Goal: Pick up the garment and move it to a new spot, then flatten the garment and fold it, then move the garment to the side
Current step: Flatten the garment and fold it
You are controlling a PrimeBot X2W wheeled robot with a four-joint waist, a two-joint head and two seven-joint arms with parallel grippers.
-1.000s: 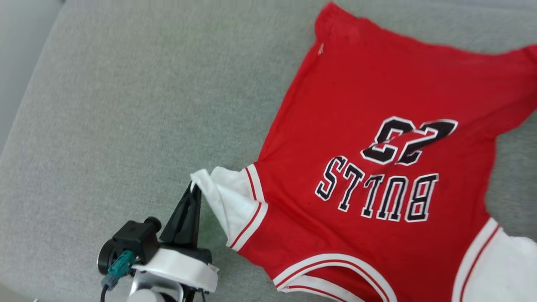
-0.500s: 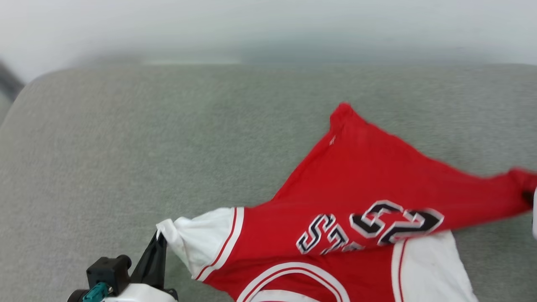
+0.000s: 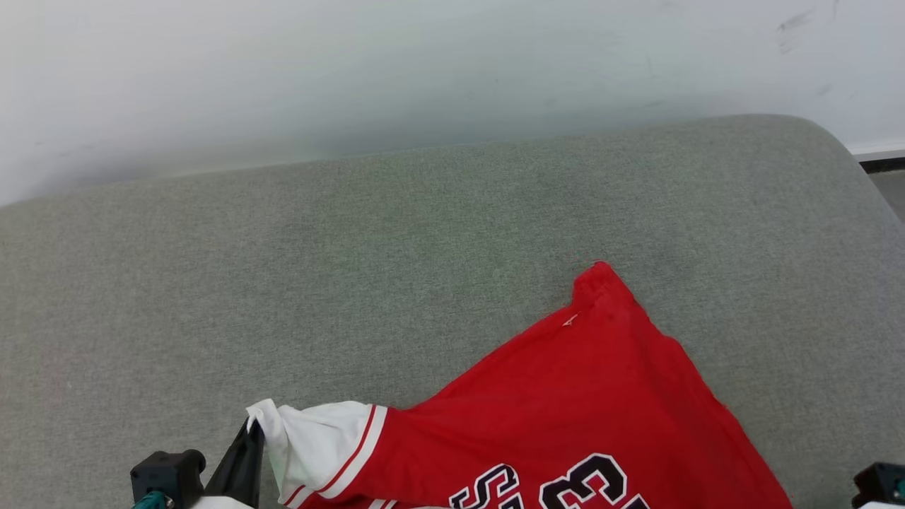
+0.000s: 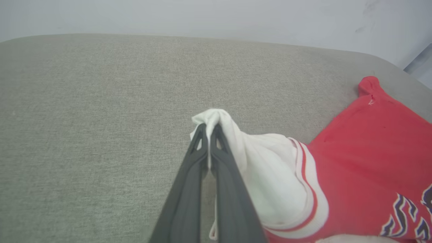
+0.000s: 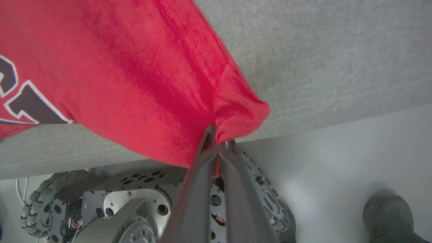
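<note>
The left hand (image 4: 210,127) pinches a white sleeve (image 4: 260,168), the right hand (image 5: 218,136) a red corner (image 5: 243,111) of the shirt (image 3: 601,396) stretched over the bench's (image 3: 353,247) near edge (a hard tug could slip either grip).

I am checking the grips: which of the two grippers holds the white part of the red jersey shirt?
The left gripper: it is shut on the white short sleeve of the red jersey shirt. The right gripper is shut on a red corner.
</note>
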